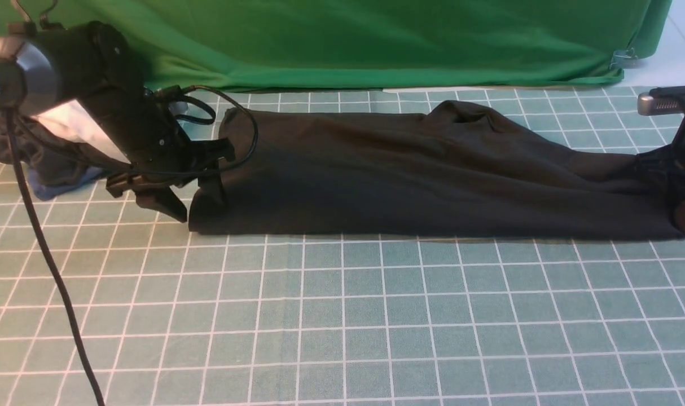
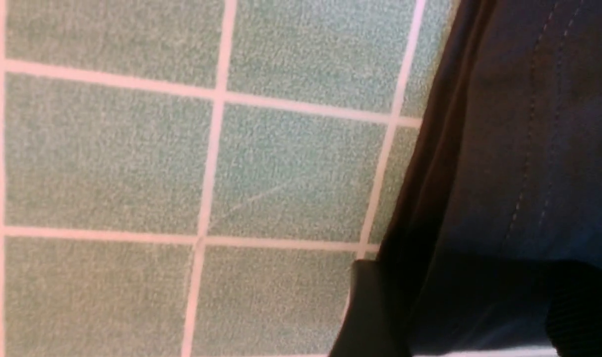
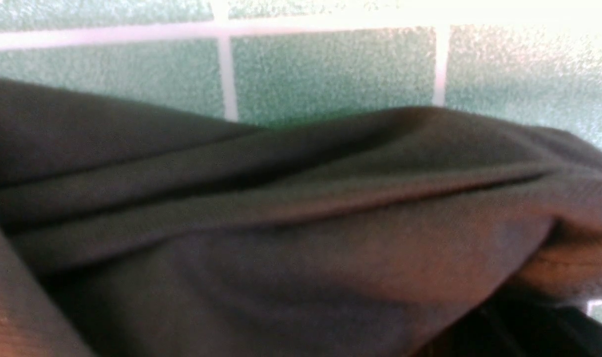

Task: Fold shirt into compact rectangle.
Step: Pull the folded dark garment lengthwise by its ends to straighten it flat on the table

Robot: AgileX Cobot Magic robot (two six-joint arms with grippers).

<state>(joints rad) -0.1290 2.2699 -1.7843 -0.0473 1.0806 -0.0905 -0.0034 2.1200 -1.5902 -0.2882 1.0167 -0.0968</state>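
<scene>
Left gripper [image 1: 191,194] jaws spread, holding nothing, at left end of shirt [image 1: 410,180]. Shirt lay as long, lengthwise-folded band across worktop [image 1: 342,316]. Right gripper [image 1: 684,192], half cut off at frame edge, seemingly pinched on bunched right end.

Judged step: gripping folded band at both ends. Next move called for left gripper to close on left end, edges kept square.

Logo and neck label hidden. Clothes heap [image 1: 66,163] behind left arm mostly blocked.

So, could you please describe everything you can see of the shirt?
The shirt is plain black, soft cloth with a stitched hem, folded into a long wrinkled band lying across the grid mat. The open left gripper straddles its left edge. Its gathered right end sits in the right gripper, seemingly pinched.
</scene>
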